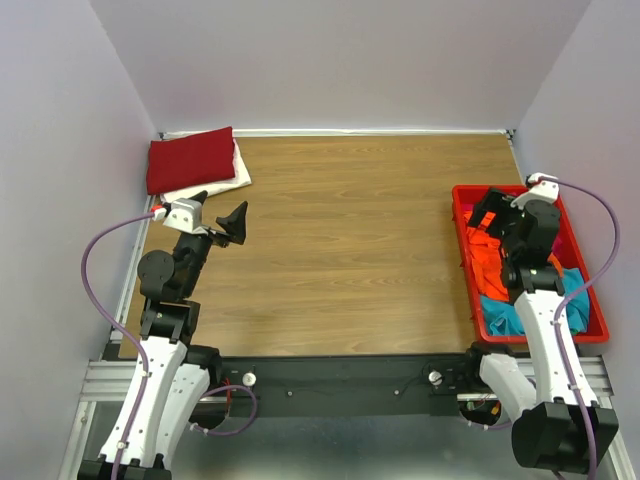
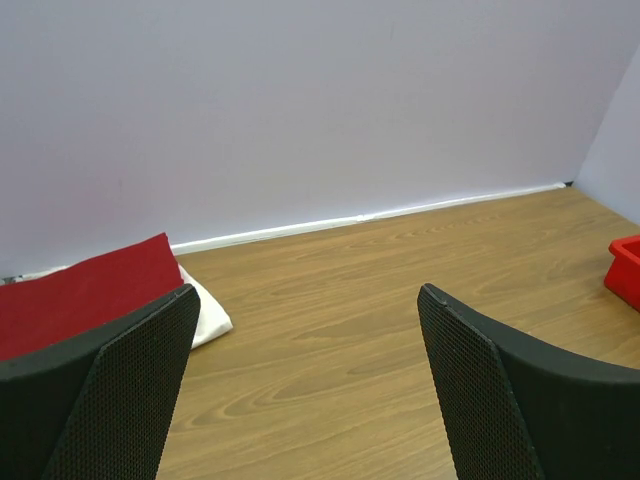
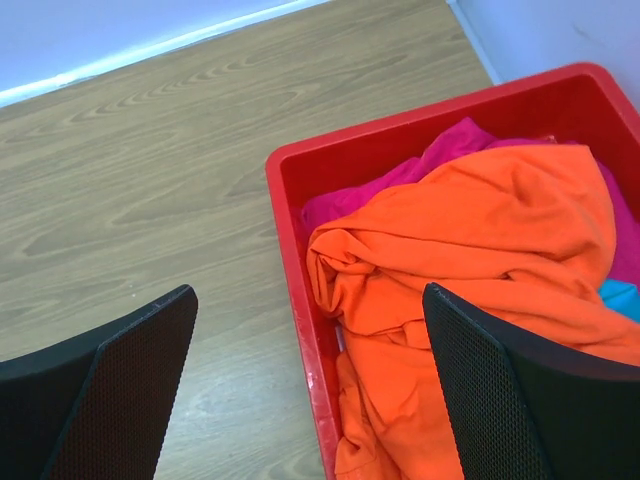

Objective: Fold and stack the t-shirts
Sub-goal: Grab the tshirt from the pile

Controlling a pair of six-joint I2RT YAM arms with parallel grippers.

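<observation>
Fingers (image 3: 120, 380) of the right hand (image 3: 310, 292) fill the lower corners of the right wrist view, spread wide with nothing between them. They are poised over the far-left corner of the red tray (image 3: 292, 215). One finger is over bare bench (image 3: 150, 150) and the other over the cloth, which suggests that a pick from the heap is being lined up.

Inside the tray the orange t-shirt (image 3: 480, 240) is crumpled on top, so it is judged to be the next garment to be taken. The magenta t-shirt (image 3: 455, 145) is pressed against the far wall beneath it, and a sliver of the teal t-shirt (image 3: 622, 298) is glimpsed at the right edge. The tray is set at the right side of the bench, where it is judged to be within easy reach of the right arm only.

At the far-left corner of the bench the dark red t-shirt (image 1: 190, 160) is laid folded on the folded white t-shirt (image 1: 240, 172). A stack is therefore judged to be begun there, with two of the five shirts done. The left hand (image 1: 218, 212) is likewise held open and empty, off the bench just in front of that stack and pointed toward the back wall. No cloth is seen on the middle of the bench, which is presumably meant as folding room.

A firm pinch on the orange cloth alone would be called for, since its loose folds could drag the magenta shirt out with it.
</observation>
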